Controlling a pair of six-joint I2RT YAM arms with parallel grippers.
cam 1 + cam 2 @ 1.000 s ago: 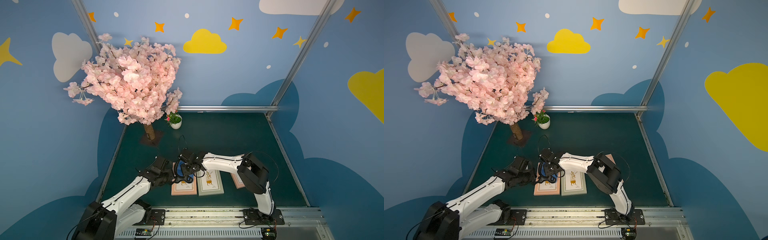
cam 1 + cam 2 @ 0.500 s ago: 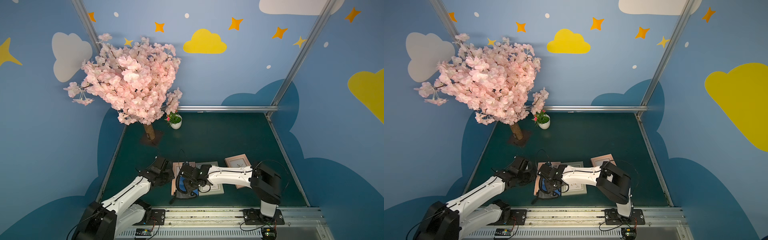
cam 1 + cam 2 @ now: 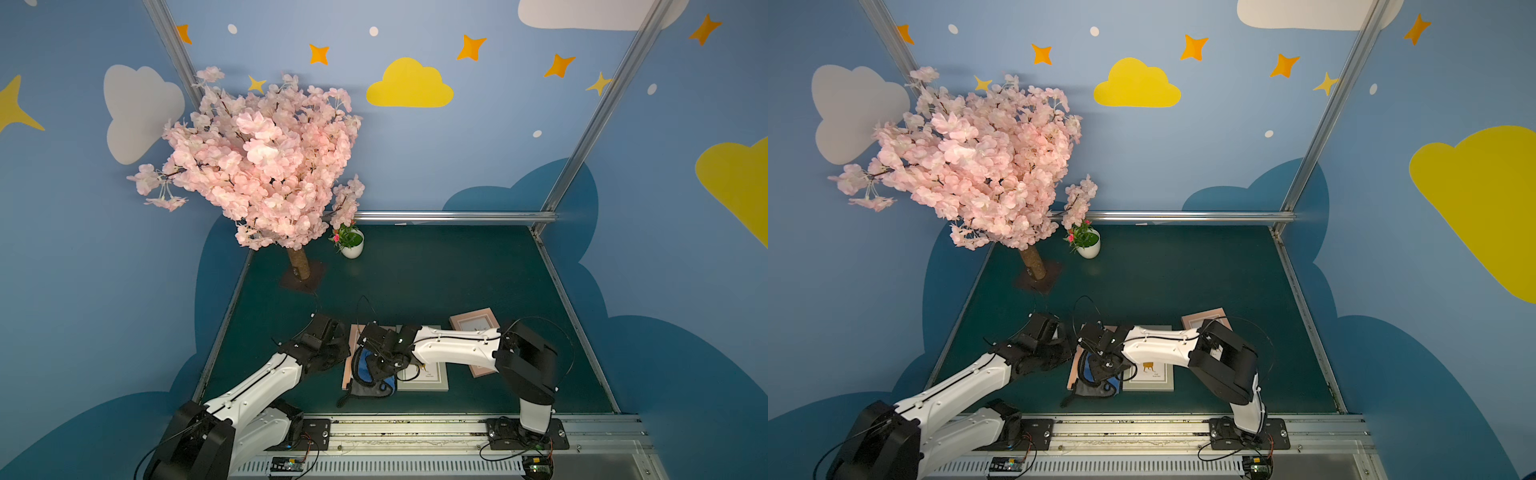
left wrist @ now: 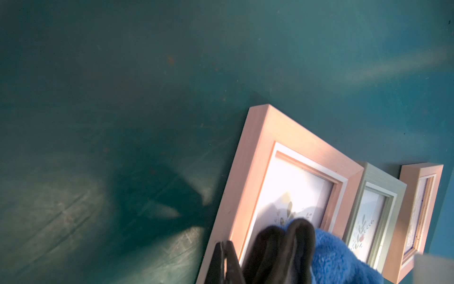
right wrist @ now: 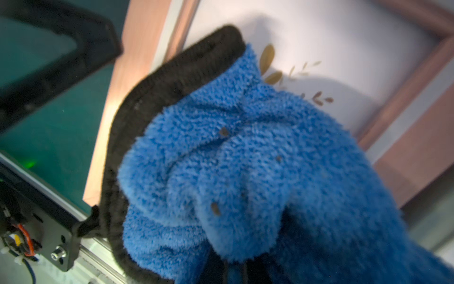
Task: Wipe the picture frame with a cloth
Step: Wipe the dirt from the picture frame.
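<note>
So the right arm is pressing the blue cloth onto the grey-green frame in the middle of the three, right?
Not quite. The right gripper does press the blue cloth down, but onto the pink frame at the left arm's end of the row, not the grey-green frame in the middle. The right wrist view shows it.

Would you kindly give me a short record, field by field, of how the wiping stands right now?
cloth: blue, dark reverse, bunched on the glass of the pink frame
right gripper: shut on the cloth
left gripper: shut, at that frame's outer rim
neighbours: grey-green frame alongside, second pink frame beyond it
surface: dark green table
</note>
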